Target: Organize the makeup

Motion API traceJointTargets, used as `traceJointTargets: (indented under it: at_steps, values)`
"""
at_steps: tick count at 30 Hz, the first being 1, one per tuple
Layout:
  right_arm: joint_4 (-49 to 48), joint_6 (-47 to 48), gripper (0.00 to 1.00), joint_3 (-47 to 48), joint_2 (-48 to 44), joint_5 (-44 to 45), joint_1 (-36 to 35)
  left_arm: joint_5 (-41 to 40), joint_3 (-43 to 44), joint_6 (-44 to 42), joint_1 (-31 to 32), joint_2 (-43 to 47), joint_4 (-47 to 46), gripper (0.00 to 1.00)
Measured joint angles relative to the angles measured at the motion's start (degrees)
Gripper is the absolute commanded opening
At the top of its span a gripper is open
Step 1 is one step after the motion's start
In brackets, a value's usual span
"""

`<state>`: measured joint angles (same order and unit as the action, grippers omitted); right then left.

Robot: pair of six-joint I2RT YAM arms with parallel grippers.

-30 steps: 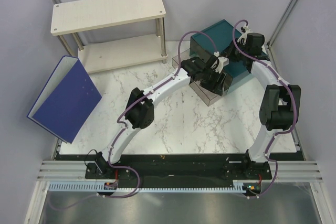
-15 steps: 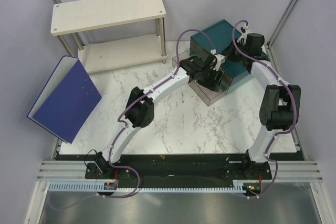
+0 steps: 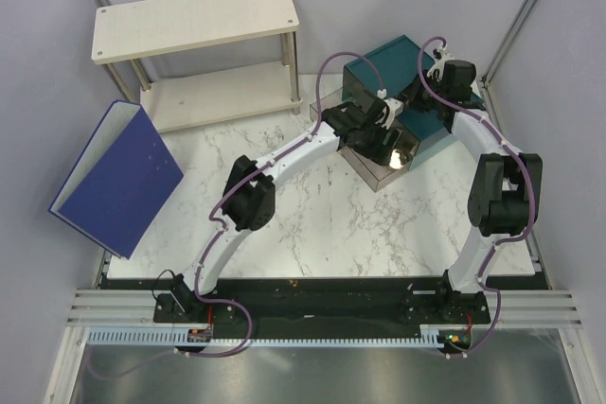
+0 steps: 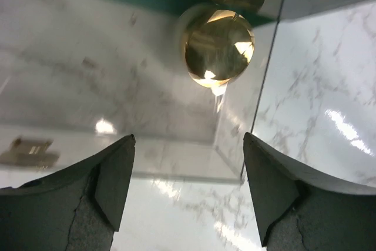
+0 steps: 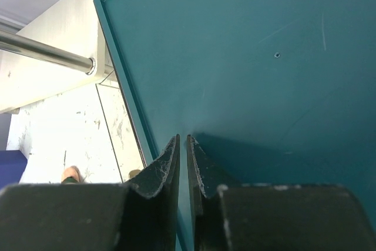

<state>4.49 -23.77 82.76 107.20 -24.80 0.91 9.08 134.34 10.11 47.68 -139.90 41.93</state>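
Gold tin (image 4: pixel 218 48) in clear drawer (image 4: pixel 147 158) corner, left pincer (image 4: pixel 188 139) splayed above.

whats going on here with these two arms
The left arm's fingers hang open above a gold round tin that lies in the clear drawer, which is pulled out of the teal box. The right arm's fingers are shut, tips at the top of that box, perhaps steadying it.

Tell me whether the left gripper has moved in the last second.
Yes. The left gripper drew back toward the shelf, uncovering the gold tin.
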Motion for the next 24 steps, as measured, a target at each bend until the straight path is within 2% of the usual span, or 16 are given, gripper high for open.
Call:
traceJointTargets:
  at_steps: [5,8,11,14,17,18,20,24]
  values:
    - [0.0,0.0,0.18,-0.1,-0.1,0.0,0.0,-4.1,-16.1,-0.6,-2.7,12.7,-0.6,0.82]
    - [0.0,0.0,0.18,-0.1,-0.1,0.0,-0.1,-5.5,-27.6,-0.3,-7.9,22.5,-0.7,0.81]
    - [0.0,0.0,0.18,-0.1,-0.1,0.0,-0.1,-6.7,-36.8,0.4,-15.3,29.4,-1.0,0.76]
    - [0.0,0.0,0.18,-0.1,-0.1,0.0,-0.1,-8.2,-42.2,1.1,-21.5,31.2,-0.9,0.69]
    - [0.0,0.0,0.18,-0.1,-0.1,-0.1,0.0,-9.0,-44.8,1.7,-23.5,30.3,-0.1,0.5]
    - [0.0,0.0,0.18,-0.1,-0.1,-0.1,0.0,-9.0,-44.8,2.0,-23.4,29.7,0.5,0.36]
    - [0.0,0.0,0.18,-0.1,-0.1,-0.1,0.0,-9.0,-44.8,2.9,-23.0,28.5,0.9,0.34]
    - [0.0,0.0,0.18,-0.1,-0.1,-0.2,0.0,-8.9,-44.7,4.0,-22.6,26.5,1.6,0.37]
